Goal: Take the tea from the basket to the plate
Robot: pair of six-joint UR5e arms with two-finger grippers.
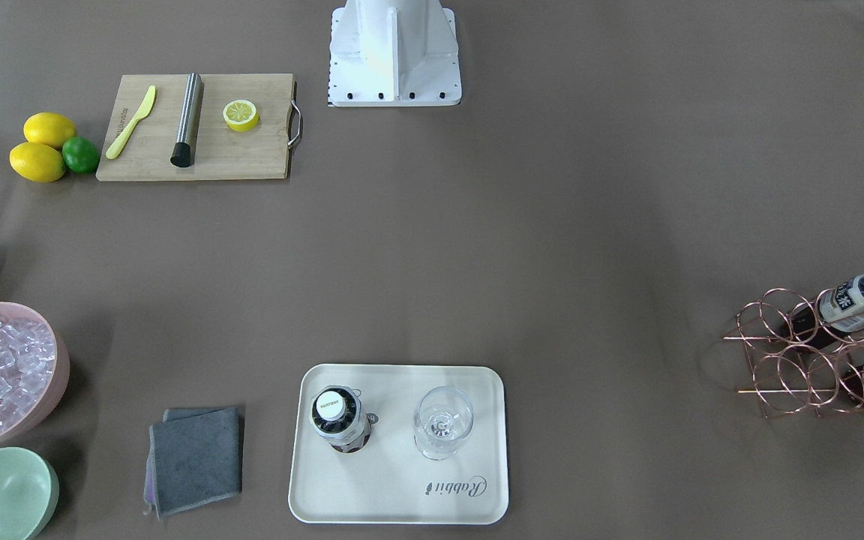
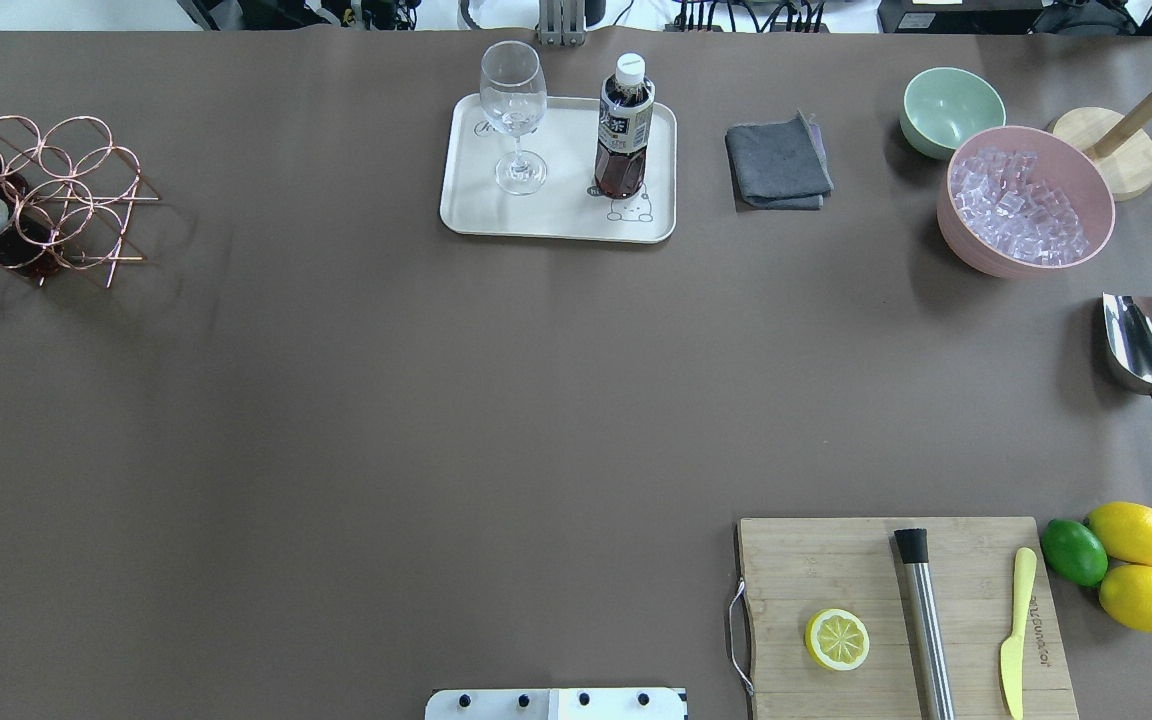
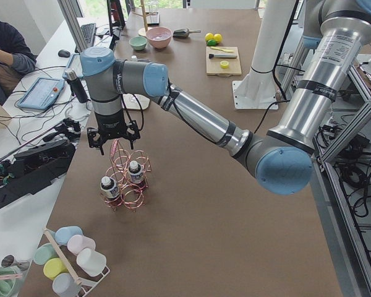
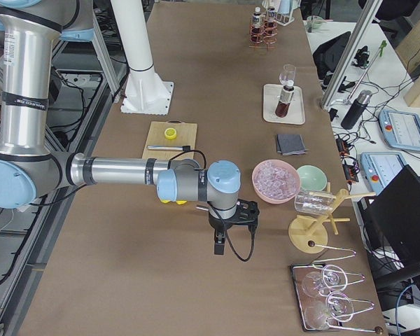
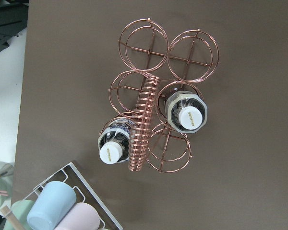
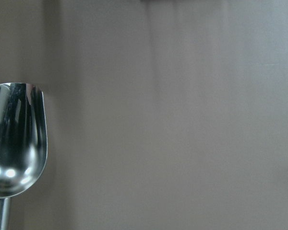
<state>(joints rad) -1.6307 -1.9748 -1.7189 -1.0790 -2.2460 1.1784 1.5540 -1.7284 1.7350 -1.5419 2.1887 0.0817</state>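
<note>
A tea bottle [image 1: 336,420] with dark drink, white cap and dark label stands upright on the cream plate [image 1: 402,495], next to a wine glass [image 1: 443,424]; it also shows in the overhead view [image 2: 624,130]. The copper wire basket [image 5: 144,124] holds two bottles: one with a dark label [image 5: 113,143] and one with a pale beige label [image 5: 186,112]. My left gripper [image 3: 114,141] hovers just above the basket's coiled handle; it is open. My right gripper [image 4: 224,234] hangs above the table near the scoop; it is open.
A metal scoop [image 6: 14,139] lies under the right wrist. A pink bowl of ice [image 2: 1021,205], a mint-green bowl [image 2: 951,108] and a grey cloth [image 2: 778,162] sit right of the plate. A cutting board [image 2: 896,610] with lemon half, muddler and knife is near the base.
</note>
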